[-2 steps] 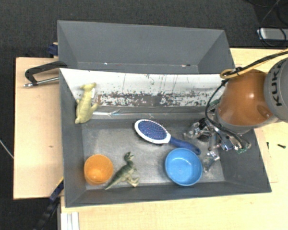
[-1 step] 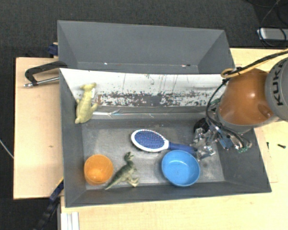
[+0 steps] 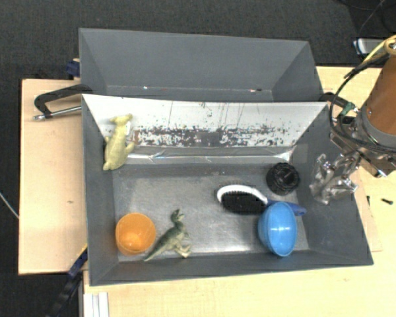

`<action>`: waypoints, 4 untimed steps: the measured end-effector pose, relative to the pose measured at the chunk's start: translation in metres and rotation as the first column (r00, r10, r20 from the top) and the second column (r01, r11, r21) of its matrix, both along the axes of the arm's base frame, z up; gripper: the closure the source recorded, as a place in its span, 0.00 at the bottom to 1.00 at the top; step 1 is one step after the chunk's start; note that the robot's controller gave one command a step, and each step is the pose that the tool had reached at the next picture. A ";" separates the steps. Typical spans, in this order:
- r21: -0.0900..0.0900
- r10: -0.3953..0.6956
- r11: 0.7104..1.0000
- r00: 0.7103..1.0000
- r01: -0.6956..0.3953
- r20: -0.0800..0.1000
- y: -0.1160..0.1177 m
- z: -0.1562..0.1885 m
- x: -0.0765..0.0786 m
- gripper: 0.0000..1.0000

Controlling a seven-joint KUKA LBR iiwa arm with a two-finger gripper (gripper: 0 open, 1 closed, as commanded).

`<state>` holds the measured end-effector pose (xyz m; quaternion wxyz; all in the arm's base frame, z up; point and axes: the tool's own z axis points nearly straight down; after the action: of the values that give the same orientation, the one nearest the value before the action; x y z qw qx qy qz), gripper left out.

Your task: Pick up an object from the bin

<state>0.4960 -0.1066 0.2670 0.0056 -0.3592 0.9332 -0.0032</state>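
Where the arm reaches in, at 3 o'clock: the gripper hangs above the sloping right wall of the grey bin, outside the flat floor.
Gripper state: how far it is open cannot be told from this angle; no thing of the bin can be seen in its hold.
Nearest thing: a black round cap-like piece, at 2 o'clock on the floor, just to the 9 o'clock side of the gripper and apart from it.
Next nearest: a blue egg-shaped thing with the end of the brush's blue handle showing at its upper right, at 4 o'clock on the floor, at about 7 o'clock from the gripper.
Near the middle: a black brush with a white rim, lying flat, between the black cap and the blue egg and a little toward 9 o'clock of both; its handle runs under the egg.
7 o'clock: a green toy dinosaur, by the front wall.
8 o'clock: an orange ball, just beside the dinosaur's tail.
10 o'clock: a pale yellow toy animal, leaning on the back wall near the left corner, well apart from the gripper.
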 end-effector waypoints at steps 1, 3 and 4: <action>0.006 0.065 0.998 0.998 -0.065 -0.018 0.007 -0.124 0.008 1.00; 0.007 -0.006 1.000 1.000 0.007 -0.018 0.069 -0.184 0.023 0.00; 0.003 -0.010 1.000 1.000 0.010 -0.008 0.065 -0.180 0.025 1.00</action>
<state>0.5210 -0.0419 0.0870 0.0023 -0.3545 0.9350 -0.0004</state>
